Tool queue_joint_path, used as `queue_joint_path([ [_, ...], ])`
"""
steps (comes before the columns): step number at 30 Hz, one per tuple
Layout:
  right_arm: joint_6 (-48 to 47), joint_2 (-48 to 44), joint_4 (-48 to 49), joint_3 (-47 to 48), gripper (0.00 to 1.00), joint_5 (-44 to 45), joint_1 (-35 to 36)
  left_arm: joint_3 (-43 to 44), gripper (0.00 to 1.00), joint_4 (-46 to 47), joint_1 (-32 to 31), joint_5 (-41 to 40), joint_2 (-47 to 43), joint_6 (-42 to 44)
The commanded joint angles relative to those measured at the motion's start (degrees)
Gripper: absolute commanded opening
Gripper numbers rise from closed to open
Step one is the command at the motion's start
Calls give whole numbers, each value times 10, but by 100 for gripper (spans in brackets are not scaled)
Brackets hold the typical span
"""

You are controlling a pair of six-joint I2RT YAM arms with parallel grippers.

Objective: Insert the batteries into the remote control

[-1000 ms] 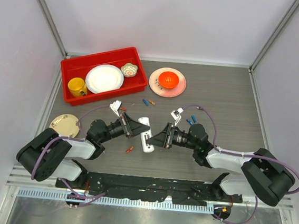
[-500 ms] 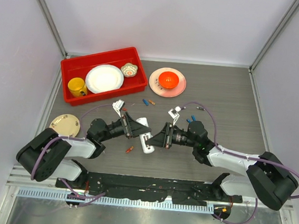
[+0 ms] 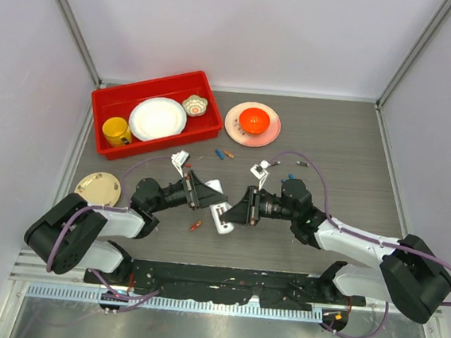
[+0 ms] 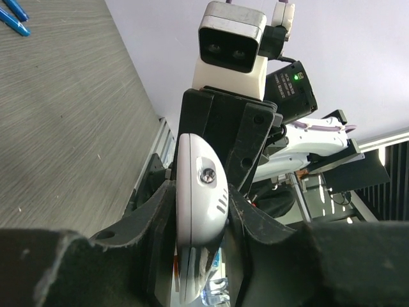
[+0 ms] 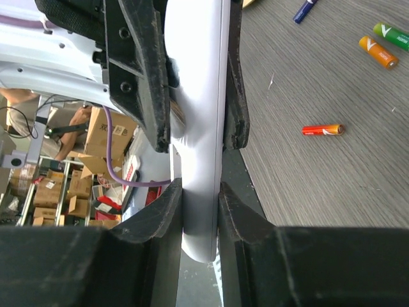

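The white remote control (image 3: 221,208) hangs well above the table's middle, held from both sides. My left gripper (image 3: 209,195) is shut on its upper end, whose rounded tip with a screw fills the left wrist view (image 4: 199,192) between the jaws of my left gripper (image 4: 199,214). My right gripper (image 3: 234,209) is shut on the lower part, where the white bar (image 5: 198,96) sits squeezed between the pads of my right gripper (image 5: 200,204). Loose batteries lie on the table: an orange-red one (image 3: 195,226) (image 5: 323,130), a green one (image 5: 391,35), an orange one (image 5: 377,51) and blue ones (image 4: 13,16).
A red bin (image 3: 108,102) at the back left holds a white plate (image 3: 158,118), a yellow mug (image 3: 117,131) and a small bowl (image 3: 194,104). A pink plate (image 3: 233,130) with an orange bowl (image 3: 255,121) stands behind the middle. A tan saucer (image 3: 98,186) lies at the left.
The left gripper has barely moved on the remote's upper end. The right wrist has turned slightly, and the remote has tilted a little between them.
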Motion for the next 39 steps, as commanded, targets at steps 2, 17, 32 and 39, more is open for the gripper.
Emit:
queue_joint_path([
  [2, -40, -9, -19, 21, 14, -5, 1, 18, 40, 67, -1, 36, -15, -6],
  [17, -44, -16, -40, 26, 35, 2, -7, 13, 0, 62, -1, 37, -16, -1],
  [32, -231, -176, -501, 163, 67, 471, -65, 12, 0, -94, -1, -123, -90, 92],
  [39, -213, -88, -472, 154, 65, 642, -68, -25, 0, -182, -2, -197, -189, 141],
])
